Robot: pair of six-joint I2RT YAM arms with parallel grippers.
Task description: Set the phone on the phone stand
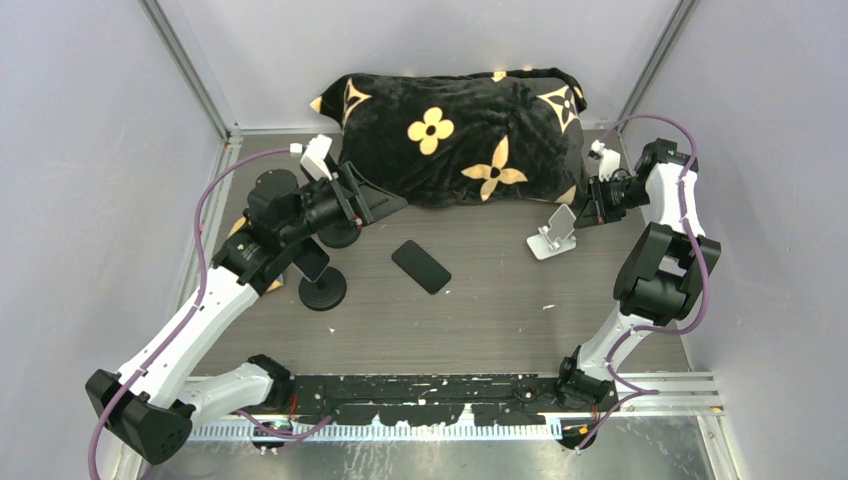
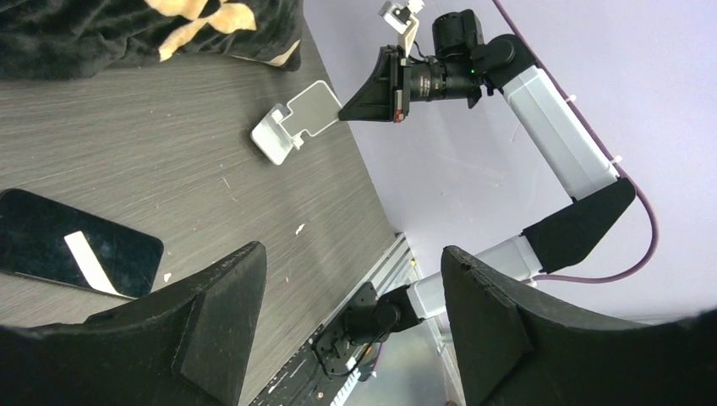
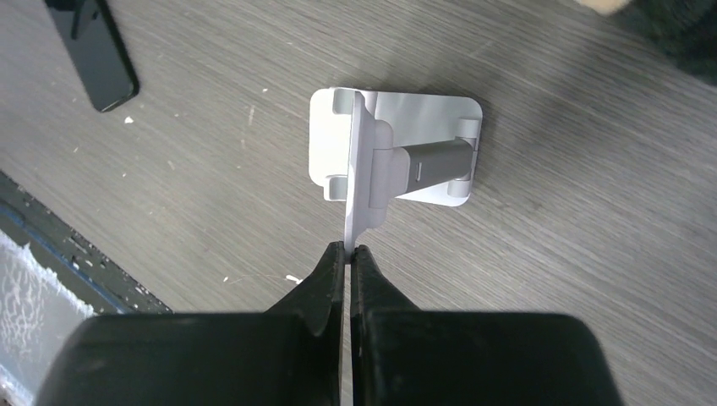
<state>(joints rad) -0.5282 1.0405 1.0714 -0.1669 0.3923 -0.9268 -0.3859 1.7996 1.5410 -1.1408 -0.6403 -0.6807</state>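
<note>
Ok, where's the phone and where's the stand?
phone [image 1: 421, 266], top view, middle of its dark screen.
stand [image 3: 406, 165], right wrist view, on its grey support arm.

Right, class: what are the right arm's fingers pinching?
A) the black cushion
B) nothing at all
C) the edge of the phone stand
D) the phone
C: the right wrist view shows the right arm's fingers closed on the plate edge of the phone stand, while the phone lies apart from them.
</note>
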